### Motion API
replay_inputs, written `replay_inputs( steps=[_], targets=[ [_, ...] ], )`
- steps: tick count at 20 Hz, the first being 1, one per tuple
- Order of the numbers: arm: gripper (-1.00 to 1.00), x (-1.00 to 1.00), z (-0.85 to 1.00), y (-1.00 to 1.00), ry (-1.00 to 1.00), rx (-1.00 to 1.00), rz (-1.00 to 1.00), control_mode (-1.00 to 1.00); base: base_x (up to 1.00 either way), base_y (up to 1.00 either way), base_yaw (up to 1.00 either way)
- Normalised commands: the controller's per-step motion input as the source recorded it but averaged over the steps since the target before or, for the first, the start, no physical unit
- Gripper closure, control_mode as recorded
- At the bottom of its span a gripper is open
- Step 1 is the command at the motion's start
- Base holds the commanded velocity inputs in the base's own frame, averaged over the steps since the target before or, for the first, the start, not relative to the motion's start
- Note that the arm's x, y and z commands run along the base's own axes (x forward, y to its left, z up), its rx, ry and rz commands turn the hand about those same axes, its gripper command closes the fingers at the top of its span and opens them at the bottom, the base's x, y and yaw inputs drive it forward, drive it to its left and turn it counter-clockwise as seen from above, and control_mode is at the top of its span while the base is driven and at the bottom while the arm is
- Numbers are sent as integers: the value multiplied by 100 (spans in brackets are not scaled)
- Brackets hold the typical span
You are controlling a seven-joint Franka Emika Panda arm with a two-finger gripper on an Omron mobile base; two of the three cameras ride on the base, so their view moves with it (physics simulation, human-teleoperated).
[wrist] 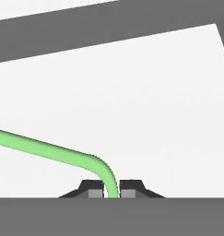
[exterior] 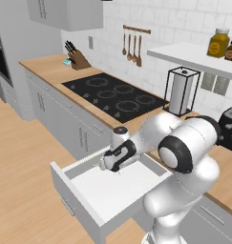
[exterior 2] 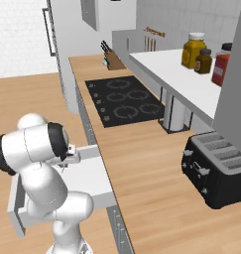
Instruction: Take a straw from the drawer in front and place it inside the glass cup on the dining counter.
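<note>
The pincer [wrist: 111,192] is sitting at the bottom centre of the hand view, its two dark tips nearly together and clamping the straw [wrist: 49,150]. The green stick is running from the tips up and away to the left edge of that frame, bending sharply just above the grip. Behind it the white floor of the drawer [exterior: 108,193] is filling most of the frame. In the left base view the drawer is standing pulled out at lower centre, below the wood-topped counter [exterior: 50,69] carrying the black cooktop [exterior: 115,95], and the hand is reaching down into it; the straw itself is too thin to make out there.

The grip looks to be falling near one end, so the long free part is probably going to swing as the arm lifts. It could catch on the drawer's wall or front and twist out of the tips. A tilted straw may also miss the cup's mouth later.
</note>
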Motion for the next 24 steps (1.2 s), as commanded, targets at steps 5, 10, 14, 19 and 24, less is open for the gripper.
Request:
replay_inputs(
  steps=[5,10,14,19,24],
  targets=[
    [100,45,100,0,0,12,0,-100,0,0,0],
    [100,27,100,0,0,3,0,-100,0,0,0],
    [100,1,100,0,9,0,0,-100,0,0,0],
    [100,-13,100,-6,12,0,0,-100,0,0,0],
    [100,-35,100,-31,15,-5,0,-100,0,0,0]
  ],
)
